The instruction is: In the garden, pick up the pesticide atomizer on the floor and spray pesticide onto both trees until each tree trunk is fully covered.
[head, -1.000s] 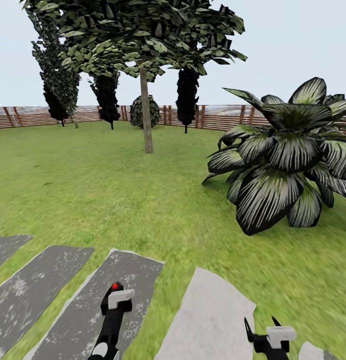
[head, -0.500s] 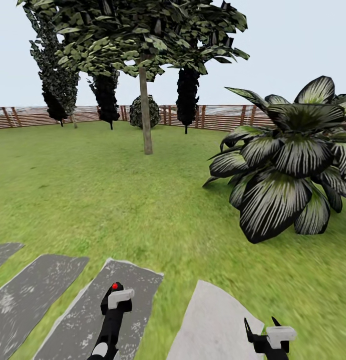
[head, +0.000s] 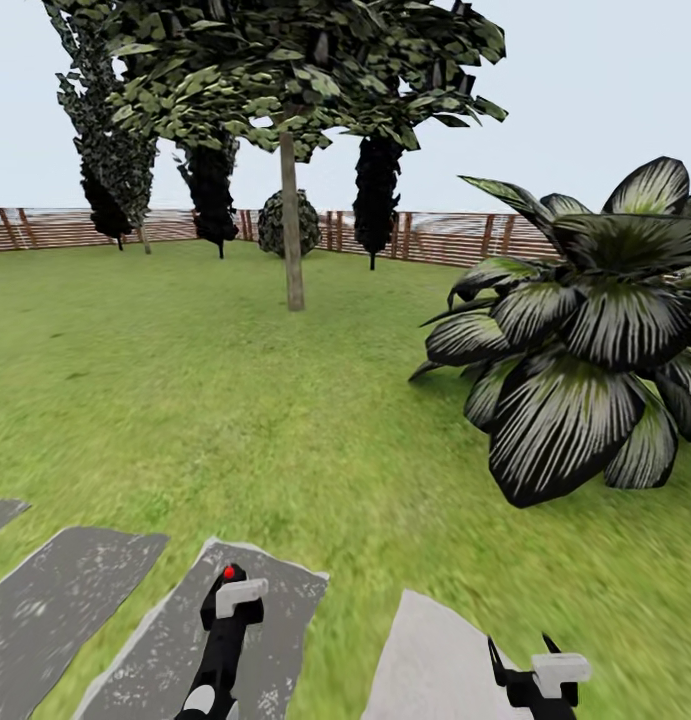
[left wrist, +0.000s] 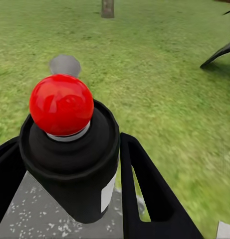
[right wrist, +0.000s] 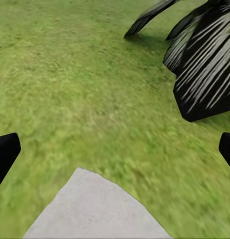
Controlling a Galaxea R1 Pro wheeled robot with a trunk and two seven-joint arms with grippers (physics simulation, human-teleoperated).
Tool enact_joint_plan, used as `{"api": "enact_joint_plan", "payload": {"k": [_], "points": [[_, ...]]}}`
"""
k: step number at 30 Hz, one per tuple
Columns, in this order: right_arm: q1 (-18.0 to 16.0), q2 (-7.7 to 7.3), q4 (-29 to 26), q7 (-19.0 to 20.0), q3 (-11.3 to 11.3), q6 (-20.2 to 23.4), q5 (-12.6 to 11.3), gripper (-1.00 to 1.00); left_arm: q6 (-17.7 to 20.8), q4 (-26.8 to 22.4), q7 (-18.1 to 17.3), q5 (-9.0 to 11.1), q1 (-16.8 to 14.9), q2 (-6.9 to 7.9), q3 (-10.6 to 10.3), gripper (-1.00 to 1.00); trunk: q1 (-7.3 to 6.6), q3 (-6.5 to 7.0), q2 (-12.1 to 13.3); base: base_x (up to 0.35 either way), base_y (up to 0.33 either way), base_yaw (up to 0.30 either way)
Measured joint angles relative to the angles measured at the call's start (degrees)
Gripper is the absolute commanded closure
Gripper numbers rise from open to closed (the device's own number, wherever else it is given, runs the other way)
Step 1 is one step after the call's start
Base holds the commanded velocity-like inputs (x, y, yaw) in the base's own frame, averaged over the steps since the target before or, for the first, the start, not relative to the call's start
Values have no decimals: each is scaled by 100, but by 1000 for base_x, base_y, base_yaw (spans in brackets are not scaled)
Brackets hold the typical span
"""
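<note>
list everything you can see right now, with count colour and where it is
pesticide atomizer: 1, black can with red button, clamped between the left gripper's fingers
tree: 1, grey-brown trunk, green canopy, ahead on the lawn
dark conifers: several, near-black, by the fence
round bush: 1, dark green, behind the trunk
palm-like plant: 1, dark striped leaves, right
fence: brown slats, far edge
lawn: green
paving slabs: grey, near
left gripper: black and white, low left
right gripper: black and white, low right, open
</note>
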Motion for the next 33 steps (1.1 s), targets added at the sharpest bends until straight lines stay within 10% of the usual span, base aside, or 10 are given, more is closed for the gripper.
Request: {"api": "enact_joint_plan", "payload": {"k": [33], "points": [[0, 0, 26, -3, 0, 9, 0, -100, 0, 0, -1, -1, 0, 1, 9, 100, 0, 0, 1, 350, 120, 0]]}}
